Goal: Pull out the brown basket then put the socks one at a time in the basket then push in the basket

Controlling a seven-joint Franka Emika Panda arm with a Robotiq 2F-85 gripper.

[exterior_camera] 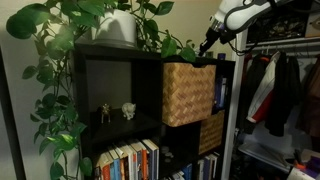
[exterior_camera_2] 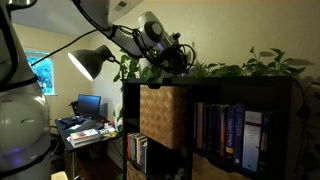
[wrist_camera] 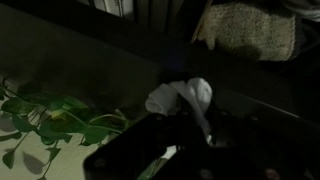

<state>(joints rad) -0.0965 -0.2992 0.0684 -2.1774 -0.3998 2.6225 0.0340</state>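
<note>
The brown basket (exterior_camera: 188,92) is a tan woven cube that sticks out of its shelf compartment; it shows in both exterior views (exterior_camera_2: 160,112) and at the top right of the wrist view (wrist_camera: 250,28). My gripper (exterior_camera: 207,45) hangs above the shelf's top, just over the basket, among the plant leaves (exterior_camera_2: 180,55). In the wrist view a white sock (wrist_camera: 185,97) is bunched at my dark jaws (wrist_camera: 195,135), which look shut on it. The jaws are mostly lost in shadow. No other sock is in view.
A leafy plant in a white pot (exterior_camera: 118,25) sprawls over the black shelf unit (exterior_camera: 110,60). A darker, lower basket (exterior_camera: 210,130) sits below. Books (exterior_camera_2: 225,130) fill neighbouring compartments. Clothes (exterior_camera: 280,90) hang beside the shelf. A desk lamp (exterior_camera_2: 90,62) stands behind.
</note>
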